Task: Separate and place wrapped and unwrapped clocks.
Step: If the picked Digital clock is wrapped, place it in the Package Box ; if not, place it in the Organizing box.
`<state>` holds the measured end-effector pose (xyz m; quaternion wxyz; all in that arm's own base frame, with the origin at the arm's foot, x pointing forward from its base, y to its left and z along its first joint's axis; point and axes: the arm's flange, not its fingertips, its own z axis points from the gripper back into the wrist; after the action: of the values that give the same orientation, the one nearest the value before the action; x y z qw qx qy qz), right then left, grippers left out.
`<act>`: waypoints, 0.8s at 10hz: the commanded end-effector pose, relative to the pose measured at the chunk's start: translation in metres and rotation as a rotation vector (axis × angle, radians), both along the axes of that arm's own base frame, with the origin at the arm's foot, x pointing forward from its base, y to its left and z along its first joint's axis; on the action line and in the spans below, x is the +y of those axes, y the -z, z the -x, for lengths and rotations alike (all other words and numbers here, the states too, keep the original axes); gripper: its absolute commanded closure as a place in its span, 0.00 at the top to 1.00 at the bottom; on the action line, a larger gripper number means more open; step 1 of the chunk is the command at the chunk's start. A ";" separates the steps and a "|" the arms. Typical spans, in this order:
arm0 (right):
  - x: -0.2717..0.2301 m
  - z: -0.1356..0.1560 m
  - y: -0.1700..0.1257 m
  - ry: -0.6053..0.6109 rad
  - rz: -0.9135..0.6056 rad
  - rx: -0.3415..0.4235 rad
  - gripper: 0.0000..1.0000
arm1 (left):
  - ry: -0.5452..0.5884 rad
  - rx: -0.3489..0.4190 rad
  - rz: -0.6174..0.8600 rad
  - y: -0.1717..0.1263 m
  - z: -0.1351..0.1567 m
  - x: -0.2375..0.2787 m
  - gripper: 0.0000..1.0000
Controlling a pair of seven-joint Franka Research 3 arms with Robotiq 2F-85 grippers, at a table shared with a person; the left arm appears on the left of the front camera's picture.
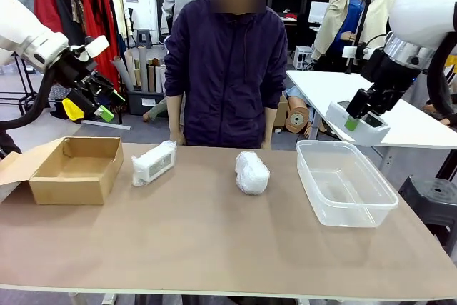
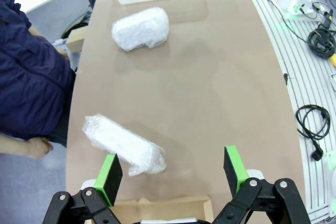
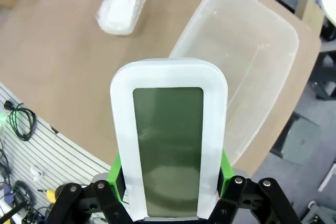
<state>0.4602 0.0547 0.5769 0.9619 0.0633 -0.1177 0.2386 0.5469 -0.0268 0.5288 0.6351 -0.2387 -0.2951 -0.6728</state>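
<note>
- Right gripper [image 3: 170, 172]: you see its green pads clamped against the two long sides of the unwrapped clock [image 3: 168, 145]. The clock stands up between the fingers, screen facing the wrist camera.
- In the front view the clock is held in the air at the table's right end, above the far end of the clear plastic tub [image 1: 307, 176]. It touches neither the tub nor the table [image 1: 214, 248].
- Left gripper [image 1: 111, 105]: its fingers are spread wide with nothing between them. It hangs above the far side of the open cardboard box [image 1: 71, 187] at the table's left end.
- Boxy wrapped bundle [image 1: 153, 163]: it lies on the table just beside the box's right wall, apart from it. In the left wrist view it sits just beyond the left-hand pad, below the gripper.
- Rounded wrapped bundle [image 1: 252, 172]: it lies near the table's middle, between the boxy bundle and the tub, touching neither.
- Open room: the tub is empty, and the near half of the table is bare. A person [image 1: 228, 69] stands against the far edge, behind the two bundles.
- Appearance: the clock is a white rounded rectangle with a greenish-grey screen. Both bundles are white lumps in crinkled translucent wrap.
</note>
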 end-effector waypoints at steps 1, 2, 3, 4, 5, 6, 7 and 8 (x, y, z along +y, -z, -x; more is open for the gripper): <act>0.003 0.000 -0.004 -0.025 0.003 -0.011 0.00 | -0.003 -0.005 -0.003 -0.001 0.001 0.000 1.00; 0.003 0.000 -0.004 -0.025 0.003 -0.011 0.00 | -0.003 -0.005 -0.003 -0.001 0.001 0.000 1.00; 0.003 0.000 -0.004 -0.025 0.003 -0.011 0.00 | -0.003 -0.005 -0.003 -0.001 0.001 0.000 1.00; 0.003 0.000 -0.004 -0.025 0.003 -0.011 0.00 | -0.003 -0.005 -0.003 -0.001 0.001 0.000 1.00; 0.003 0.000 -0.004 -0.025 0.003 -0.011 0.00 | -0.003 -0.005 -0.003 -0.001 0.001 0.000 1.00; 0.004 0.000 0.000 -0.009 0.002 0.000 0.00 | -0.003 -0.005 -0.003 -0.001 0.001 0.000 1.00; -0.001 -0.018 0.012 0.056 -0.026 0.021 0.00 | -0.003 -0.005 -0.003 -0.001 0.001 0.000 1.00; -0.008 -0.033 0.023 0.119 -0.037 0.023 0.00 | -0.003 -0.005 -0.003 -0.001 0.001 0.000 1.00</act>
<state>0.4731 0.0501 0.5600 0.9676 0.0663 -0.1076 0.2187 0.5470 -0.0268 0.5290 0.6350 -0.2387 -0.2952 -0.6728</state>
